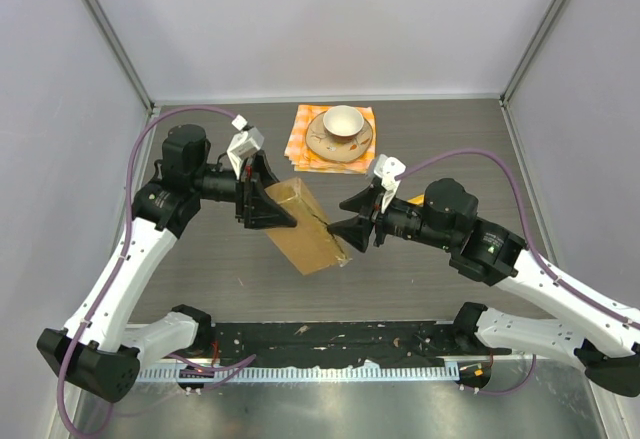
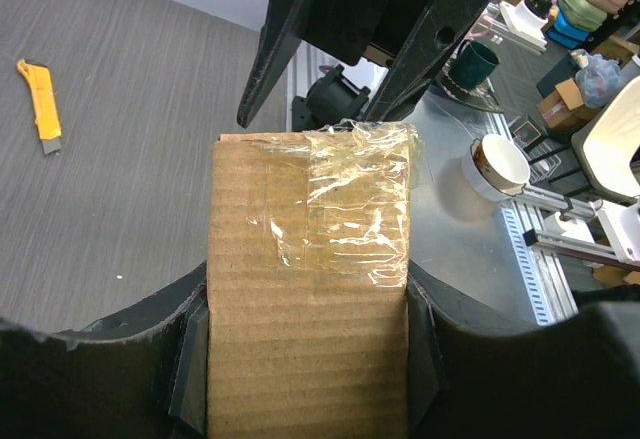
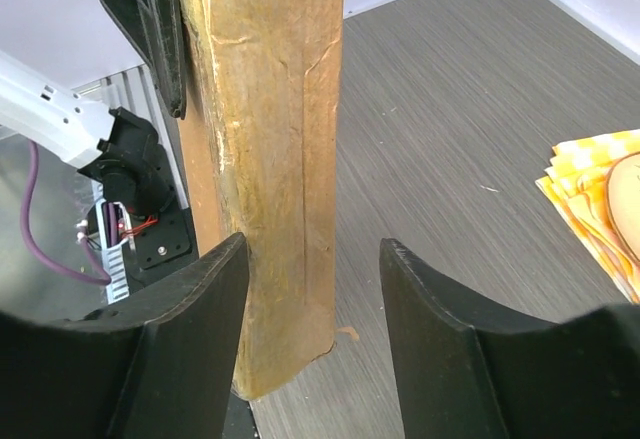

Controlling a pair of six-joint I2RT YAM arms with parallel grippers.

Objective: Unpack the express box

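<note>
The express box is a flat brown cardboard box sealed with clear tape, held tilted above the table's middle. My left gripper is shut on its upper end; in the left wrist view the box fills the gap between both fingers. My right gripper is open at the box's right edge. In the right wrist view the box stands on edge by the left finger, with a wide gap to the right finger.
A cup on a saucer rests on an orange checkered cloth at the back middle, also at the right wrist view's edge. A yellow utility knife lies on the table in the left wrist view.
</note>
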